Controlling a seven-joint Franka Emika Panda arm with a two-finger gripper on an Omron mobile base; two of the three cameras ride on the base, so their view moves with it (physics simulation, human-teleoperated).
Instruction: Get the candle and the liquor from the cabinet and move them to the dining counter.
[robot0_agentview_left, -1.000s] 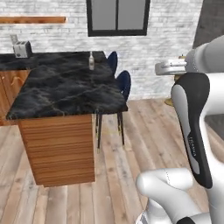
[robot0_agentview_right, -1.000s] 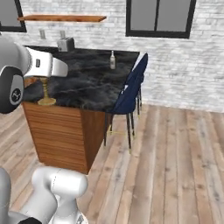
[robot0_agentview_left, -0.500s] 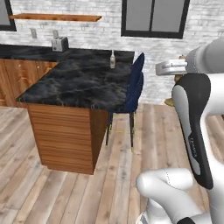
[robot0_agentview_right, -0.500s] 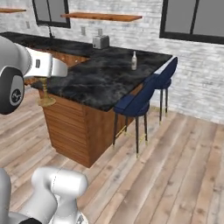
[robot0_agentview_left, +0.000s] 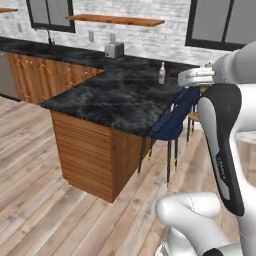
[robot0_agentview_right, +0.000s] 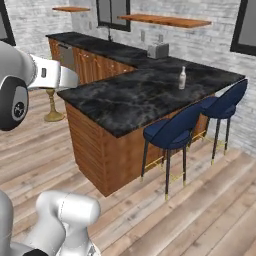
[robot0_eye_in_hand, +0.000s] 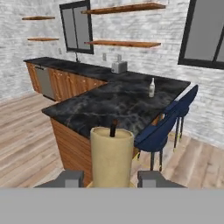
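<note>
Candle (robot0_eye_in_hand: 111, 155) sits clamped upright in the tool (robot0_eye_in_hand: 109, 179), mid-carry toward the dining counter (robot0_eye_in_hand: 118, 103) at twelve o'clock, where the liquor (robot0_eye_in_hand: 152, 88) already stands near the far edge at one o'clock; next, I judge, comes setting the candle down on bare marble.

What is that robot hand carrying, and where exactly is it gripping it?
The candle, upright between the two fingers of the gripper. They close on its lower part; whether on wax or on the brass stick below cannot be told.
</note>
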